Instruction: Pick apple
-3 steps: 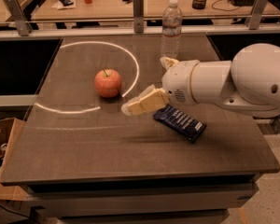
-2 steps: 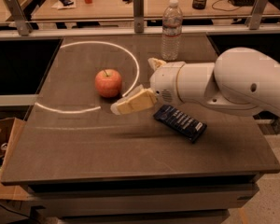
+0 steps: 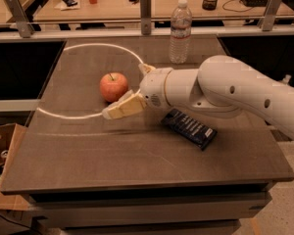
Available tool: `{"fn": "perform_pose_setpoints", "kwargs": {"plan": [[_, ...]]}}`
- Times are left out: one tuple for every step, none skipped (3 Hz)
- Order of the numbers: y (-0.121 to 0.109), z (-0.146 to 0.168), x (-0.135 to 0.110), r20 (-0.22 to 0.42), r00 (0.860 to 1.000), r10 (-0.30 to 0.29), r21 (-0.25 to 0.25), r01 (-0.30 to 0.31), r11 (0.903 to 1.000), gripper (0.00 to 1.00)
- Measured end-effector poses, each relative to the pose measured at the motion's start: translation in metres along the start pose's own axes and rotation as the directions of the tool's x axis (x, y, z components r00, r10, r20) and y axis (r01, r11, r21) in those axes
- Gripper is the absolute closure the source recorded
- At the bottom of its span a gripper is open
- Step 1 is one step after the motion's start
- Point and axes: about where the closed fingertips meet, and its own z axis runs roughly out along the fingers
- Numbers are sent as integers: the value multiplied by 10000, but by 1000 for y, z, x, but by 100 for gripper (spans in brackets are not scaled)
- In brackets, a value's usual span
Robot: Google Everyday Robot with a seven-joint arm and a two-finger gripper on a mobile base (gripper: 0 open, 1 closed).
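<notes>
— Leftward is where the gripper [image 3: 129, 90] is being carried: compared with a second ago, its lower finger [image 3: 120, 108] is being seen further left, now just in front of the apple [image 3: 113, 86].

— And the apple, is it being moved?

— No. It is being left where it was, on the table [image 3: 137, 155] with its stem up, inside the white ring [image 3: 63, 115] marked on the tabletop and near the ring's right side.

— How is the gripper being held?

— It is being held spread apart, with nothing being clasped. The lower finger is being stretched down and to the left, just beside the apple's front. The other finger [image 3: 146, 69] is being glimpsed behind and to the right of the apple. Whether the apple is being touched cannot be told.

— From where is the gripper being brought in?

— The white arm [image 3: 225, 84] is being reached in from the right edge, across the table's middle.

— What else is being kept on the table?

— A clear water bottle [image 3: 180, 32] is being kept upright at the far edge, well apart from the apple. A dark packet [image 3: 188, 128] is being left flat to the right of the gripper, partly under the arm.
</notes>
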Motion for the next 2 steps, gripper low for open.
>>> {"fn": "perform_pose_setpoints", "kwargs": {"plan": [[-4, 18, 10, -51, 10000, 7, -150, -8, 9999, 0], [-8, 31, 15, -61, 10000, -32, -206, 31, 9998, 0]]}}
